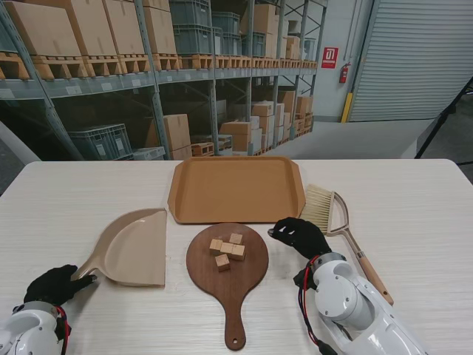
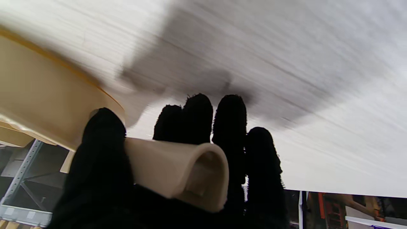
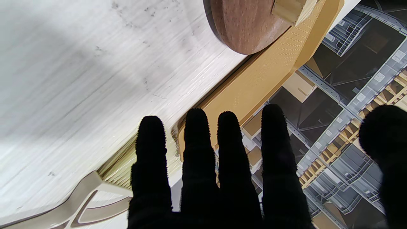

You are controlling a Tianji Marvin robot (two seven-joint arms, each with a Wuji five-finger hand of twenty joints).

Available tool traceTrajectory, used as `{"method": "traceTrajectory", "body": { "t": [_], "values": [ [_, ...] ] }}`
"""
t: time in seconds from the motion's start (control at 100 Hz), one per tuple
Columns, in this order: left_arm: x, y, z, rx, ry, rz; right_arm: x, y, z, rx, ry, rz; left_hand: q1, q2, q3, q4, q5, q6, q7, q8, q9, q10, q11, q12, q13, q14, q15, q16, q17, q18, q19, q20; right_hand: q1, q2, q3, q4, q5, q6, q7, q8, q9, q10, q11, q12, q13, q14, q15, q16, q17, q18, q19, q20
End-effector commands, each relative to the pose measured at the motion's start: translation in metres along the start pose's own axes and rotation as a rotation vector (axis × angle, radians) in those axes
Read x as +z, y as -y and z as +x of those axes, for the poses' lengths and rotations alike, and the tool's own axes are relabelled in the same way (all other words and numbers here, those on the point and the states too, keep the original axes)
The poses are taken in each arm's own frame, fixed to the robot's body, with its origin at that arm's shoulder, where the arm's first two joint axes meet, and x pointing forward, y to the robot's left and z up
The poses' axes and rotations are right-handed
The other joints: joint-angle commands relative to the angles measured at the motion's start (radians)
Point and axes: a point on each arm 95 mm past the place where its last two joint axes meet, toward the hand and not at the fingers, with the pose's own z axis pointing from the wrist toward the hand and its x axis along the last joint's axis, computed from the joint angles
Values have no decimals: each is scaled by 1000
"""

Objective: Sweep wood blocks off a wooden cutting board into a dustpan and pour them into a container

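The beige dustpan (image 1: 133,248) lies left of the round wooden cutting board (image 1: 227,275). Several small wood blocks (image 1: 227,250) sit in a cluster on the board. My left hand (image 1: 52,285) is closing on the dustpan's handle (image 1: 85,275). In the left wrist view the hollow handle (image 2: 178,171) lies between thumb and fingers (image 2: 229,121), with the pan (image 2: 41,105) beyond. My right hand (image 1: 299,235) is open and holds nothing, between the board and the brush (image 1: 325,211). Its spread fingers (image 3: 219,152) point toward the board (image 3: 248,28) and one block (image 3: 287,9).
A tan tray (image 1: 236,188) lies beyond the board, its rim (image 3: 264,79) near my right fingertips. The brush's wooden handle (image 1: 373,275) runs toward me beside my right forearm; its head frame (image 3: 95,194) shows in the right wrist view. Warehouse shelving stands behind the table.
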Motion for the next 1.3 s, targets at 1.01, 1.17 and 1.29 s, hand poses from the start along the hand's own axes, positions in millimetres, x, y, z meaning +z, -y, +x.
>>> {"method": "traceTrajectory", "body": {
  "t": [1.01, 1.17, 1.29],
  "values": [
    [-38, 3, -2, -4, -68, 241, -4, 8, -3, 11, 14, 26, 216, 233, 57, 6, -43, 95, 210, 191, 81, -180, 562, 279, 163, -234, 543, 105, 105, 59, 137, 104, -13, 27, -23, 29, -2, -14, 16, -1, 12, -3, 22, 6, 18, -4, 11, -5, 12, 16, 5, 33],
    [-48, 4, 0, -14, -92, 257, -4, 7, -3, 8, 13, 21, 215, 233, 56, 7, -42, 94, 210, 194, 82, -182, 563, 278, 164, -236, 543, 104, 103, 58, 136, 104, -12, 28, -23, 29, -3, -15, 16, -1, 12, -4, 22, 6, 17, -4, 11, -5, 12, 16, 7, 32],
    [-55, -2, 3, -17, -110, 248, -4, 7, -4, 7, 14, 17, 214, 233, 56, 7, -43, 94, 209, 195, 81, -182, 563, 277, 162, -237, 542, 104, 101, 57, 135, 104, -11, 28, -23, 29, -3, -13, 16, -1, 11, -3, 22, 6, 18, -3, 12, -5, 11, 16, 7, 32]
  ]
}}
